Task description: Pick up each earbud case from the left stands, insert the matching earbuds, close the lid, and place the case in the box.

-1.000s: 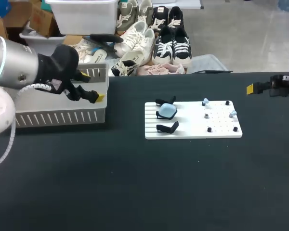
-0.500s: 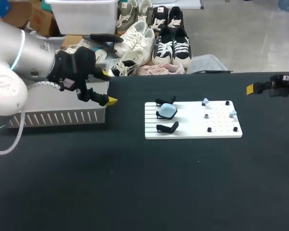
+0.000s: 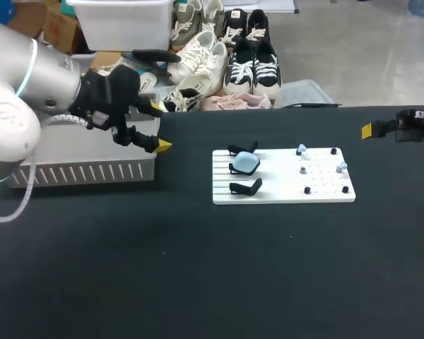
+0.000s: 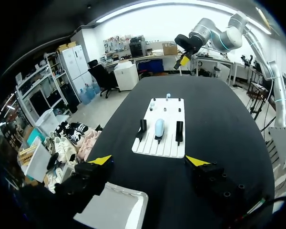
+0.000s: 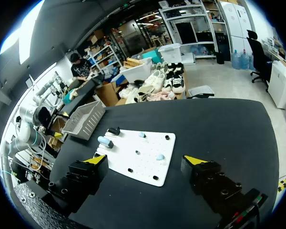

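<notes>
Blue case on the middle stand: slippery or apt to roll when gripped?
Likely slippery: the case looks smooth and rounded, so a pinch could squeeze it out. Probably light: it perches on a thin stand. Set down, it might roll.

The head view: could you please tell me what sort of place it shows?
Probably a robot test bench in a lab: a black table, a white board with stands holding one earbud case, a slatted box, and the open left gripper and right gripper at either side.
</notes>
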Controlling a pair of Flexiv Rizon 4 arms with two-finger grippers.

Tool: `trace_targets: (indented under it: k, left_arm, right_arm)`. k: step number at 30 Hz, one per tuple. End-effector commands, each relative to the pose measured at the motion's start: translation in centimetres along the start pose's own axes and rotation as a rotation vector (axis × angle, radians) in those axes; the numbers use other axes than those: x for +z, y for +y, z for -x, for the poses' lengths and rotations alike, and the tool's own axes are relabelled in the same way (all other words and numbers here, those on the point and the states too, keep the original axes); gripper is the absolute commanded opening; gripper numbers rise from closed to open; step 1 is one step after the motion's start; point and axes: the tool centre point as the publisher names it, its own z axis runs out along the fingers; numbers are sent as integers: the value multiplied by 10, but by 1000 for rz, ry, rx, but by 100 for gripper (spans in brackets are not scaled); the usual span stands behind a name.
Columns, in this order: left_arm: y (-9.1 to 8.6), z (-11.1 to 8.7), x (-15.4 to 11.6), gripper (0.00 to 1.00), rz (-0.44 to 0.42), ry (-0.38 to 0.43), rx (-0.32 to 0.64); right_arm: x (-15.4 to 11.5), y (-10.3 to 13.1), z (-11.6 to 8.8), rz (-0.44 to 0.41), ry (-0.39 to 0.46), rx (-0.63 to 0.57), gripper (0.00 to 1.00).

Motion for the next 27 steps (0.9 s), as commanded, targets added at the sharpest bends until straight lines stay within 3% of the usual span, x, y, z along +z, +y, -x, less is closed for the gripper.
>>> trace_targets:
  k: [1,6,13,27]
  left_arm:
    - [-9,-4,6,100,28,-62,23]
    - [-8,-6,26,100,26,-158,45]
    - [-3,1,60,100,-52,-254,93]
    - [-2,18,100,100,-116,-271,68]
  right_arm:
    - [0,-1,0,3,1,-1,100]
    - [0,-1,0,3,1,-1,100]
    - [0,-1,0,3,1,-1,100]
    - [0,-1,0,3,1,-1,100]
